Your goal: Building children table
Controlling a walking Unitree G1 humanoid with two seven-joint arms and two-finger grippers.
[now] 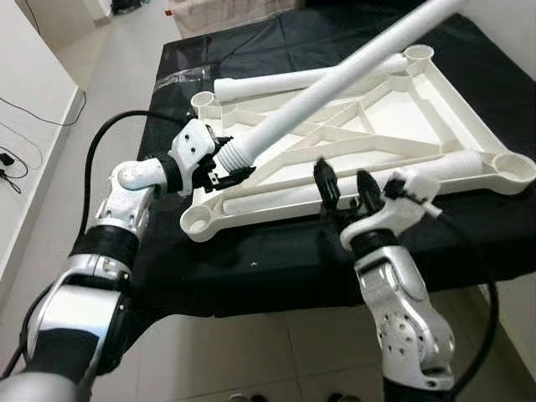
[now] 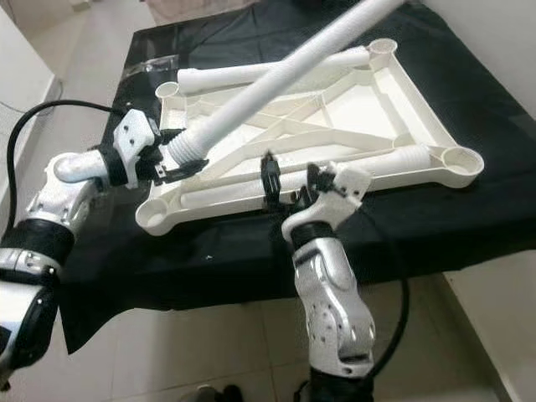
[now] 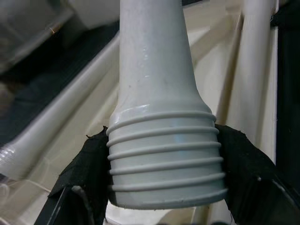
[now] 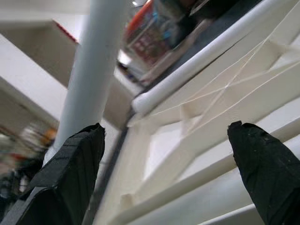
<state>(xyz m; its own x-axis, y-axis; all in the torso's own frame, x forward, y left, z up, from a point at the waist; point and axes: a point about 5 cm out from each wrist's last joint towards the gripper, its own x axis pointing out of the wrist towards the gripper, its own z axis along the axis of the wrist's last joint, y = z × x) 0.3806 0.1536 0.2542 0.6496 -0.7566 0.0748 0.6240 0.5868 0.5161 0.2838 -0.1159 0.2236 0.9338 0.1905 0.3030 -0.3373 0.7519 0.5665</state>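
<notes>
Up close, left gripper (image 3: 164, 206) fingers clamp table leg (image 3: 159, 93) ribbed end; right gripper (image 1: 345, 186) fingers spread over tabletop (image 1: 402, 109).

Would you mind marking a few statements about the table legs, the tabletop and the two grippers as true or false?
1. The left gripper is shut on the threaded end of a white table leg. True.
2. The right gripper holds a leg too. False: its fingers are open and hold nothing, hovering by the near edge of the tabletop.
3. The white tabletop lies underside up on a black cloth. True.
4. All four corner sockets already have legs standing in them. False: the sockets in view are empty, and other legs lie flat on the tabletop.
</notes>
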